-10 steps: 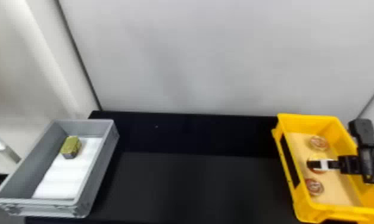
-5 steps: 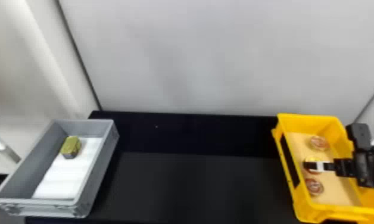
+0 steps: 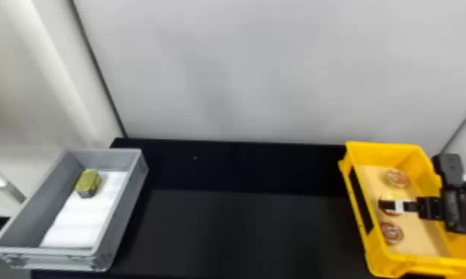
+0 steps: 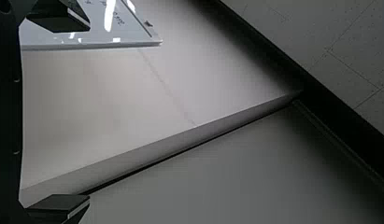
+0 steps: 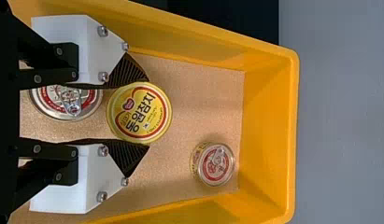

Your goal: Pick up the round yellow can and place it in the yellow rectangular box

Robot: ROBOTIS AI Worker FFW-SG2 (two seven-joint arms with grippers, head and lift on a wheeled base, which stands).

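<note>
Black tabletop (image 3: 243, 230) is lying under the yellow rectangular plastic box (image 3: 388, 154) and stretching well out to its left. The round yellow can (image 5: 139, 113) is sitting inside that box, between two round red-and-white-topped metal cans: one (image 3: 398, 178) nearer the box's far wall, the other (image 3: 391, 233) nearer its near wall. Right gripper (image 5: 148, 114) is sitting inside the box, black ribbed fingers drawn in to about the yellow can's width, pads apparently bearing on its sides; can't tell how firmly, or whether the can is resting on the box's tan floor (image 5: 194, 107) yet. Left gripper (image 4: 89, 112) is idling away from the box, fingers wide apart, holding nothing. Main risk as I'm reading it: slip on the lift, since the smooth curved side is meeting only the fingertips and the can could be rolling or tilting as they open. Second: neighbour cans are sitting near, so a sideways move before clearing them could be knocking one. Third: the box wall could be catching gripper if its retreat is staying low. Also target mix-up: can is already sitting in the yellow box, while a grey plastic box (image 3: 126, 219) with an olive-yellow block (image 3: 88, 182) is standing well left of it.
</note>
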